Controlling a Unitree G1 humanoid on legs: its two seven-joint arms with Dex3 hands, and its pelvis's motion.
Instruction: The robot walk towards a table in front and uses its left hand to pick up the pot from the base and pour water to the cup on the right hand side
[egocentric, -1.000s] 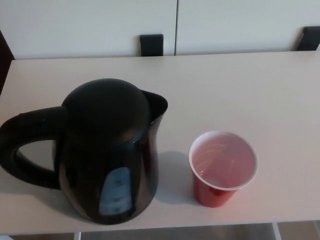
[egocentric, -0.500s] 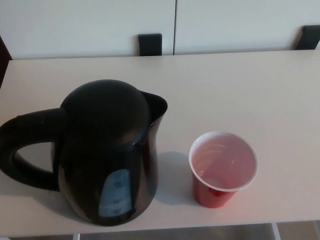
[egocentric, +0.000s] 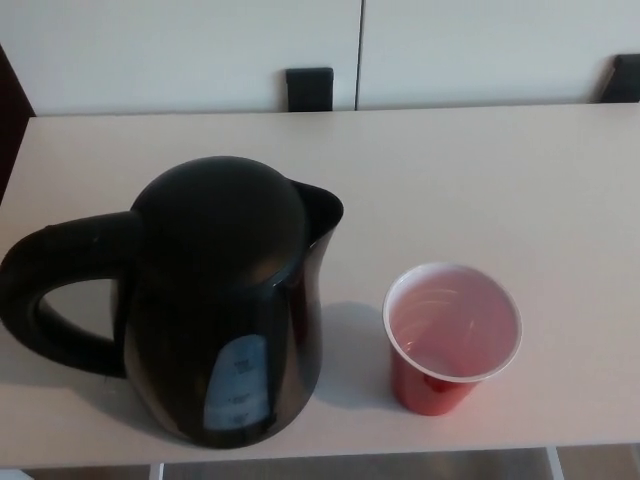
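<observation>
No robot hand in view, so grip state can't be told; pot (egocentric: 225, 300) w/ handle (egocentric: 60, 300) at 9 o'clock, cup (egocentric: 452, 335) just beside at 3; a loose handle grab or early tilt could topple the light cup.

A big black pot (egocentric: 215, 300) stands upright on a pale table (egocentric: 480, 170). Its lid is shut. Its handle sticks out on the side away from the red cup (egocentric: 450, 335), and its spout points toward the cup's side. The cup stands near the pot, not touching it. The cup is white inside.
</observation>
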